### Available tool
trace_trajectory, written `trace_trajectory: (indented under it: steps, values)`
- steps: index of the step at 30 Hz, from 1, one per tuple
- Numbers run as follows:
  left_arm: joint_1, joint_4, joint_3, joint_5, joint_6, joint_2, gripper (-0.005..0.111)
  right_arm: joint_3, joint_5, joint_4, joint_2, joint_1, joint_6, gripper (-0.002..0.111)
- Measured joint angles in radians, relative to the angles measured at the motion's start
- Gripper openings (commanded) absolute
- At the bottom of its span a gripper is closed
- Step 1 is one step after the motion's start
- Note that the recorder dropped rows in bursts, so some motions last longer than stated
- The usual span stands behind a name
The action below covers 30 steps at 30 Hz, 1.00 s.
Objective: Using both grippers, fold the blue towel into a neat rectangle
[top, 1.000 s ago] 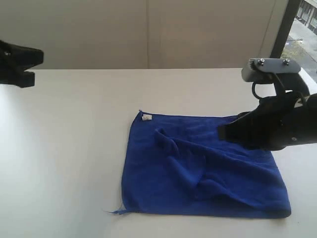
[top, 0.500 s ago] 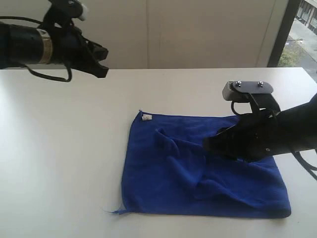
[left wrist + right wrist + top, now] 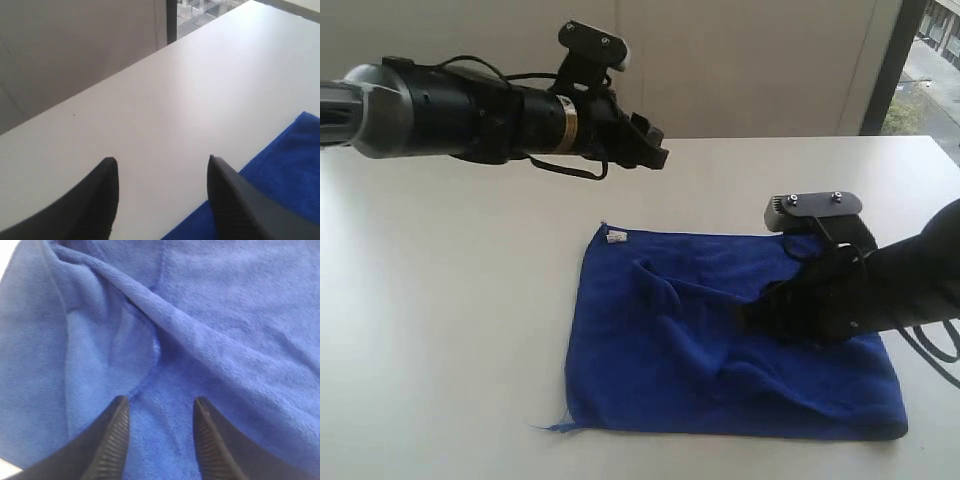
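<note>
jaws on both arms stand apart, nothing between them. white table (image 3: 450,300) carries the blue towel (image 3: 660,380), spread flat but rumpled, with a diagonal ridge. your right gripper (image 3: 160,407) sits low over its middle folds. your left gripper (image 3: 160,167) hovers above bare table by the towel's far edge. small white tag (image 3: 616,237) at the far left corner.

towel (image 3: 650,360) royal blue, plain | tag (image 3: 616,237) wht | table (image 3: 450,330) off-wht, plain
</note>
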Motion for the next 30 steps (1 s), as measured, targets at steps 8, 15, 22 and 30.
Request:
trace_trajectory:
  steps: [8,15,22,30]
  values:
    - [0.04,0.005,-0.008,0.252,0.213,0.02,0.048,0.028,-0.035,0.002,0.0,0.0,-0.003,0.04]
    - [0.063,-0.167,-0.01,0.674,0.759,0.02,0.026,0.028,-0.044,0.002,0.0,0.0,-0.003,0.04]
    - [0.063,-0.847,-0.021,0.895,1.662,0.035,0.017,0.028,-0.056,0.002,0.0,0.0,-0.003,0.04]
    - [0.007,-1.555,-0.225,1.023,2.277,0.048,0.019,0.028,-0.056,0.002,0.0,0.0,-0.004,0.04]
